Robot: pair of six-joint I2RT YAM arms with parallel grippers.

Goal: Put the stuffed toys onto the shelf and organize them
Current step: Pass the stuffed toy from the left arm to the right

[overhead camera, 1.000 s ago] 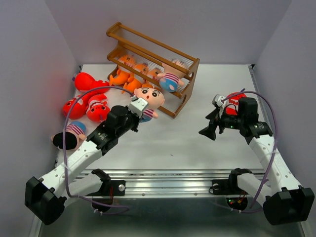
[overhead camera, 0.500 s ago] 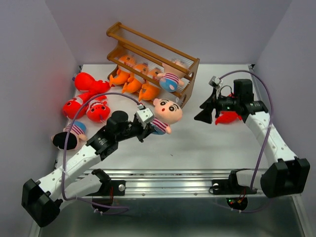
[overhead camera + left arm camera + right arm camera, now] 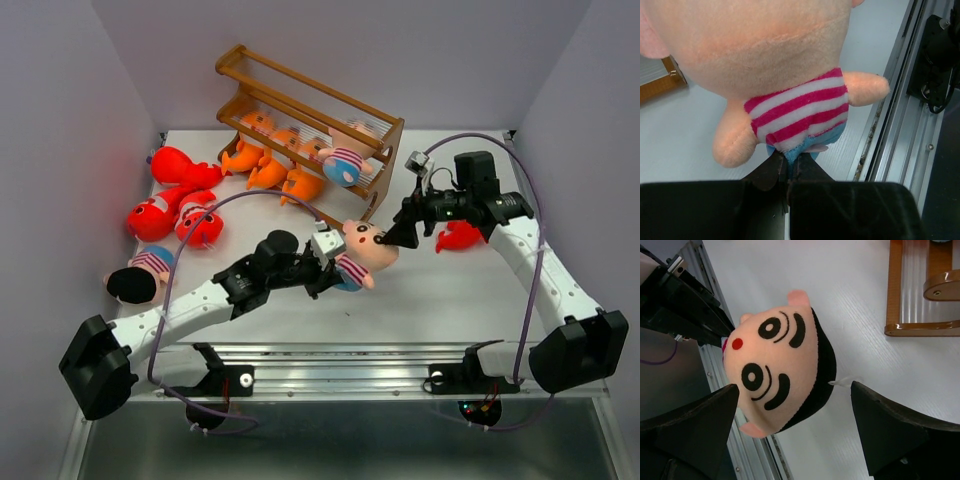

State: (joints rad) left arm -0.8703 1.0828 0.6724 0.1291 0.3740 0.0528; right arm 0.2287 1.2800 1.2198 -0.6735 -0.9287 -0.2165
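The left wrist view's top edge cropped the doll point(image 3: 795, 112) mid-head (legs buried in the left gripper point(image 3: 788, 166)); from the right wrist, its head hid the body.

White tabletop point(image 3: 440, 290), pale walls point(image 3: 450, 60), metal front rail point(image 3: 340, 357)

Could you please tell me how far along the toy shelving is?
Done: orange fish and one striped doll sit on the shelf. In hand: the left claw grips a second doll by its shorts, with the open right claw at its head. Remaining: three red sharks, a third doll and one red toy lie on the table.
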